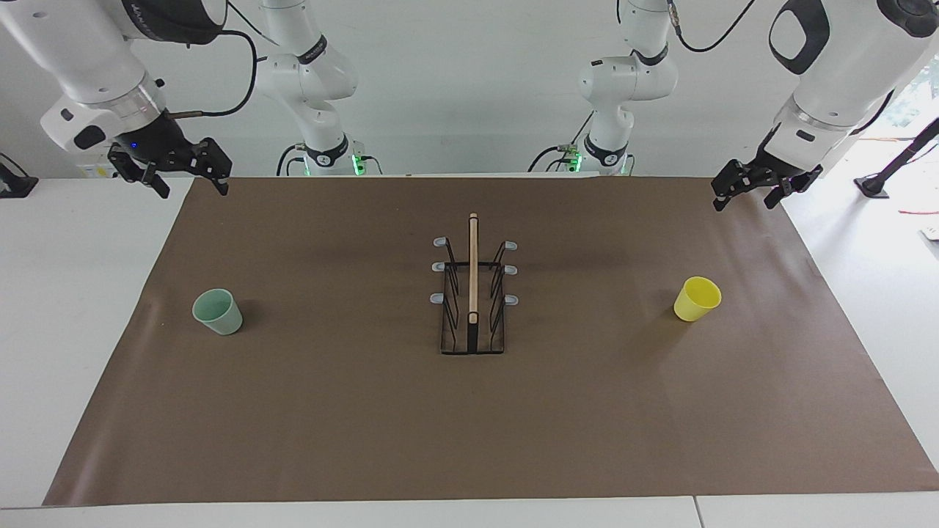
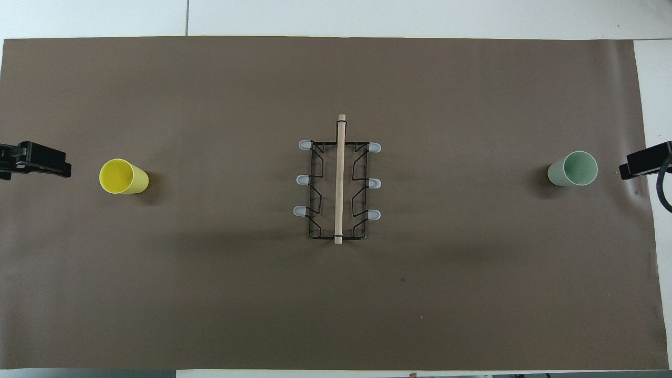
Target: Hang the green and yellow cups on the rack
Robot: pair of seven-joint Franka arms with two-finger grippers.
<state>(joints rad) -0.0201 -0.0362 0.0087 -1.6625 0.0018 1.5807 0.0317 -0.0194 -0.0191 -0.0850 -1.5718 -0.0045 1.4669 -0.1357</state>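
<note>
The rack (image 1: pixel 473 293) (image 2: pixel 338 189), black wire with a light wooden top bar, stands in the middle of the brown mat, and all its grey-tipped prongs are bare. The pale green cup (image 1: pixel 218 311) (image 2: pixel 574 168) stands mouth up toward the right arm's end. The yellow cup (image 1: pixel 697 298) (image 2: pixel 123 176) stands mouth up toward the left arm's end. My right gripper (image 1: pixel 192 187) (image 2: pixel 647 161) hangs open and empty over the mat's edge at its own end. Over the mat's edge at the left arm's end, my left gripper (image 1: pixel 745 202) (image 2: pixel 35 159) is open too, holding nothing.
The brown mat (image 1: pixel 469 425) (image 2: pixel 336 315) covers most of the white table (image 1: pixel 66 308). Both arm bases stand at the robots' edge. Only the rack and the two cups are on the mat.
</note>
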